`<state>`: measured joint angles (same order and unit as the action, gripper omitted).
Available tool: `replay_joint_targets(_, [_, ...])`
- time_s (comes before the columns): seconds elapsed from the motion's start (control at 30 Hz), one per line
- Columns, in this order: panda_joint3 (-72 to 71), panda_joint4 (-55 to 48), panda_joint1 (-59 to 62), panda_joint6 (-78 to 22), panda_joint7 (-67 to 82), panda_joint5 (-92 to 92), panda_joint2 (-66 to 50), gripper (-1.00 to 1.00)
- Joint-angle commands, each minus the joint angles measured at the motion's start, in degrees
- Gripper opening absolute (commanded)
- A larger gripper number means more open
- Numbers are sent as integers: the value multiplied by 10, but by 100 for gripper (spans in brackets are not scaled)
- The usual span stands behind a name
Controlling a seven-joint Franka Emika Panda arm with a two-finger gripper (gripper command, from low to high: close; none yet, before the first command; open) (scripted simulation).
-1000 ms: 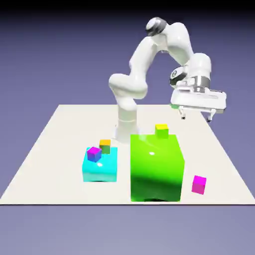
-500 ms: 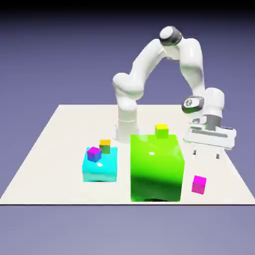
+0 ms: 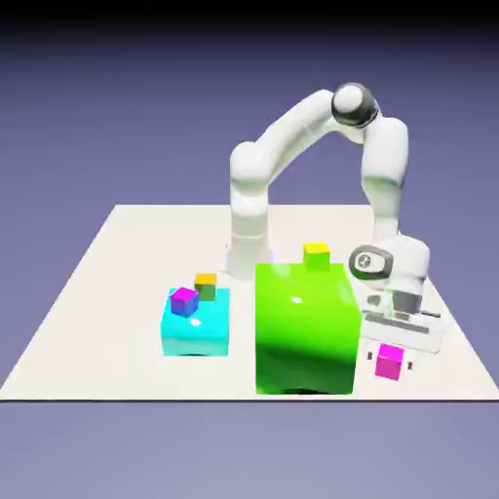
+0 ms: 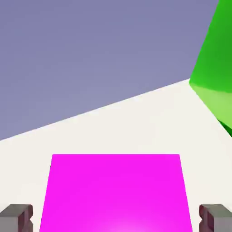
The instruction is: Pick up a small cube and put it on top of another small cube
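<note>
The small cube (image 3: 390,363), bright magenta-pink, rests on the white table at the exterior view's right, beside the big green block. My gripper (image 3: 390,358) has come down over it, one finger on each side, and is still open around it. In the hand view the small cube (image 4: 115,195) fills the lower middle, with my grey fingertips (image 4: 16,217) at its two sides. The other small cube (image 3: 205,286), orange-yellow on top with dark green sides, sits at the far edge of the cyan block (image 3: 198,329).
A big green block (image 3: 304,326) stands close to the left of my hand and shows in the hand view as a green block (image 4: 213,68). A yellow and lime cube (image 3: 316,255) sits on it. A magenta and purple cube (image 3: 183,301) lies on the cyan block.
The arm has dropped from high above the table's right side down to the magenta-pink cube. The fingers are still wide apart.
</note>
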<state>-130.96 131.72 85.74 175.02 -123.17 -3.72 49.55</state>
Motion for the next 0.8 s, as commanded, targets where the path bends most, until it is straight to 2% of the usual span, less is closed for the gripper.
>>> replay_joint_targets(0.0, [17, 10, -21, -12, 0, 3, -14, -100])
replay_joint_targets(0.13, [86, 44, -92, -52, 9, 14, -69, -100])
replay_joint_targets(0.4, [252, -4, -140, -55, 43, -50, -61, -100])
replay_joint_targets(0.77, [480, 94, -213, -259, -104, -18, -90, -100])
